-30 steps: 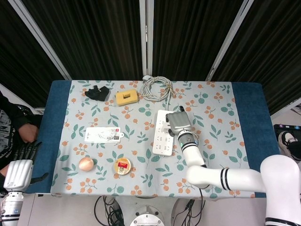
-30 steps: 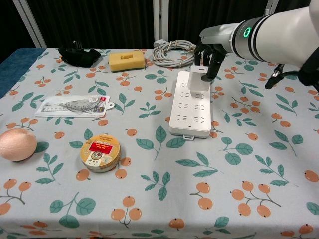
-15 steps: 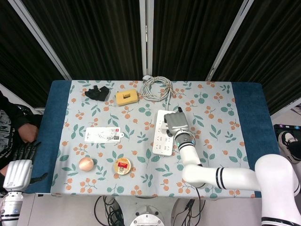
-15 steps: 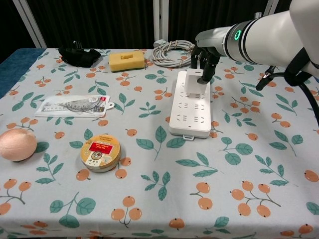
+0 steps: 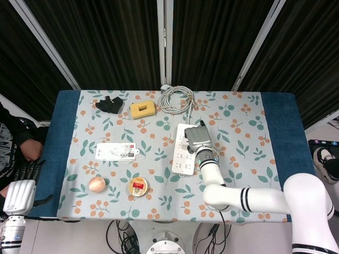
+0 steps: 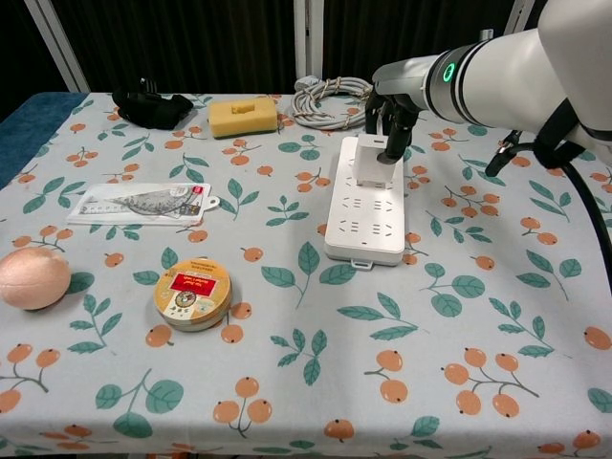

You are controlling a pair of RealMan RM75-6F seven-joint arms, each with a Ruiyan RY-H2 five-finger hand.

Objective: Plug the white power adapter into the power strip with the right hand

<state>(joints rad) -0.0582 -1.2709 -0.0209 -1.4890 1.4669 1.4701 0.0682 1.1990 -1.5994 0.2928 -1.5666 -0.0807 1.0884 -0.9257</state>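
White power adapter (image 6: 374,163) under right hand (image 6: 390,110) fingertips, held at power strip (image 6: 361,212).

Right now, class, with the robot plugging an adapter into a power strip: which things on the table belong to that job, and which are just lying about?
In the job:
right hand, holding the adapter
adapter, at the strip's far end
strip

Lying about:
cable coil
sponge
black object
flat packet
round tin
pink ball
left hand, off the table's edge
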